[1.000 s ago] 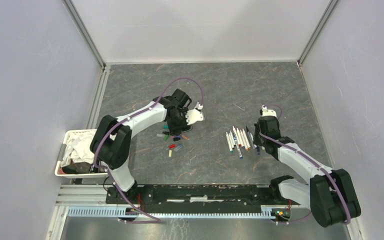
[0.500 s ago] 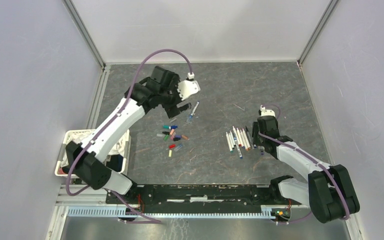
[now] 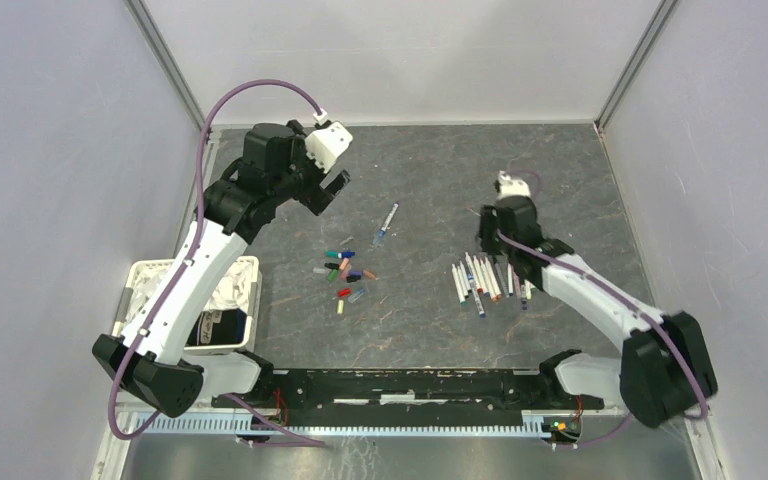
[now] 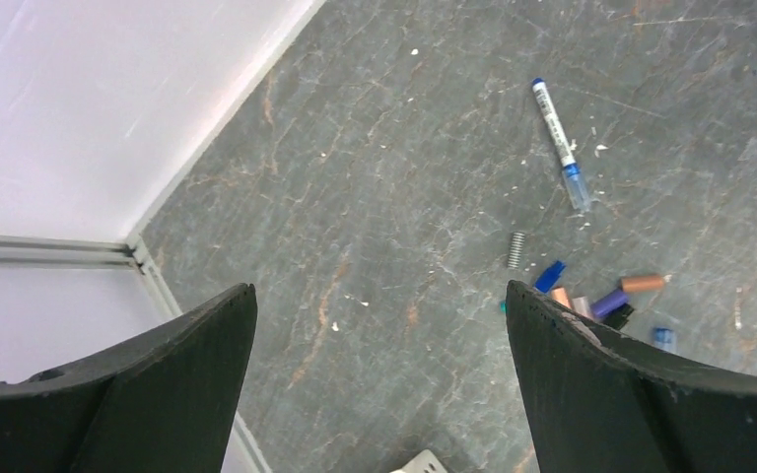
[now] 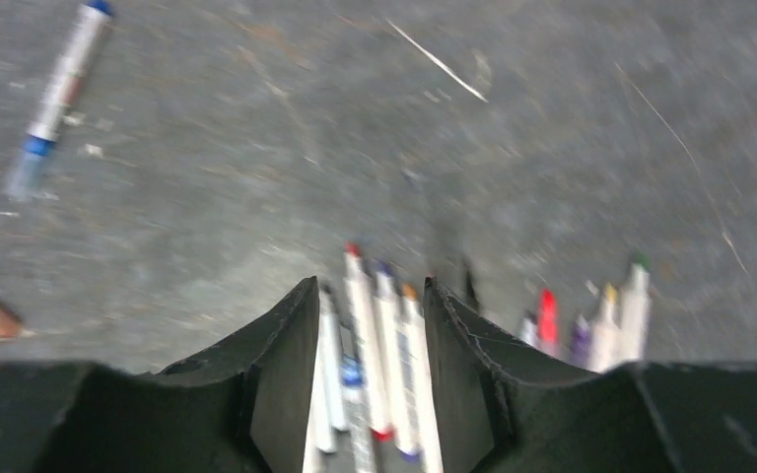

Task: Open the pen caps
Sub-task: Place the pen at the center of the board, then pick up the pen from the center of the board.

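Note:
Several loose pen caps (image 3: 345,273) in mixed colours lie in a cluster left of centre; some show in the left wrist view (image 4: 606,299). One pen (image 3: 387,224) with blue ends lies alone beyond them, also in the left wrist view (image 4: 558,140) and the right wrist view (image 5: 59,87). A row of white pens (image 3: 482,279) lies to the right. My left gripper (image 3: 330,190) is raised above the far left of the table, wide open and empty (image 4: 379,291). My right gripper (image 3: 490,236) hovers over the far ends of the pen row, open, with pens (image 5: 384,345) seen between its fingers; the view is blurred.
A white basket (image 3: 138,272) with cloth and dark items stands at the left edge. A small metal spring (image 4: 516,249) lies near the caps. A thin pale sliver (image 3: 477,214) lies on the far table. Grey walls enclose the table on three sides.
My left arm rose from the cap cluster and swung back and left, leaving the blue-ended pen on the table. My right gripper moved from the pens' near right to their far ends.

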### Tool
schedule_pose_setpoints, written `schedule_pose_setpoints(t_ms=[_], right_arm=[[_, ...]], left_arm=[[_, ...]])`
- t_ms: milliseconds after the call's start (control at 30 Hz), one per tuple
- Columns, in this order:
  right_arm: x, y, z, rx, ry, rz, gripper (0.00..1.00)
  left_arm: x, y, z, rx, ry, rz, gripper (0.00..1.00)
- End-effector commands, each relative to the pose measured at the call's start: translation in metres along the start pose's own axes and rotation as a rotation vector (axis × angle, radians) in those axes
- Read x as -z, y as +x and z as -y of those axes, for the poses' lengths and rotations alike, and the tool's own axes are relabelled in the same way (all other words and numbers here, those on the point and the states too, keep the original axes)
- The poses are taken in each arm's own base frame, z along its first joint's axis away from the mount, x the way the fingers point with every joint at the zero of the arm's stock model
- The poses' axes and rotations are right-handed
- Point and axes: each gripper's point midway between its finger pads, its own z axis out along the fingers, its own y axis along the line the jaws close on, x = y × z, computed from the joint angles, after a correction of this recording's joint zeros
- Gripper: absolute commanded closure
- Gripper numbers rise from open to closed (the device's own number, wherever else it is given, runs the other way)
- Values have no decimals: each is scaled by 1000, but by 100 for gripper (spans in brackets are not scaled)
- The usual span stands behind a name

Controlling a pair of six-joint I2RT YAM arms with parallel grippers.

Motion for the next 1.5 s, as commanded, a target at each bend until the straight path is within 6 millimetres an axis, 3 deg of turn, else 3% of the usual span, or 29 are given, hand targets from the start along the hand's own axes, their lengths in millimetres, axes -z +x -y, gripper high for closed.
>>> schedule_pose_setpoints(t_ms=[0, 133, 200, 467, 633, 1033, 1300, 1467], right_arm=[[-13, -49, -70, 35, -93, 52, 49], [-39, -58, -130, 89, -148, -3, 43], [-56, -59, -151, 86, -154, -36, 42], [-122, -37, -202, 54, -91, -130, 44], [-145, -26, -209, 33, -47, -149, 47], [-172, -11, -213, 45, 17, -168, 56], [-177, 10, -187, 120, 118, -198, 76], [-164, -9, -189, 84, 102, -164, 95]], left_arm=[[0, 4, 17, 125, 61, 2, 0], [-2, 24, 32, 174, 110, -41, 0], [-2, 33, 37, 199, 122, -53, 0], [1, 56, 49, 241, 153, -74, 0], [2, 64, 50, 236, 155, -92, 0], [3, 69, 53, 231, 161, -90, 0], [7, 63, 53, 244, 171, -70, 0], [5, 61, 61, 270, 207, -67, 0]])
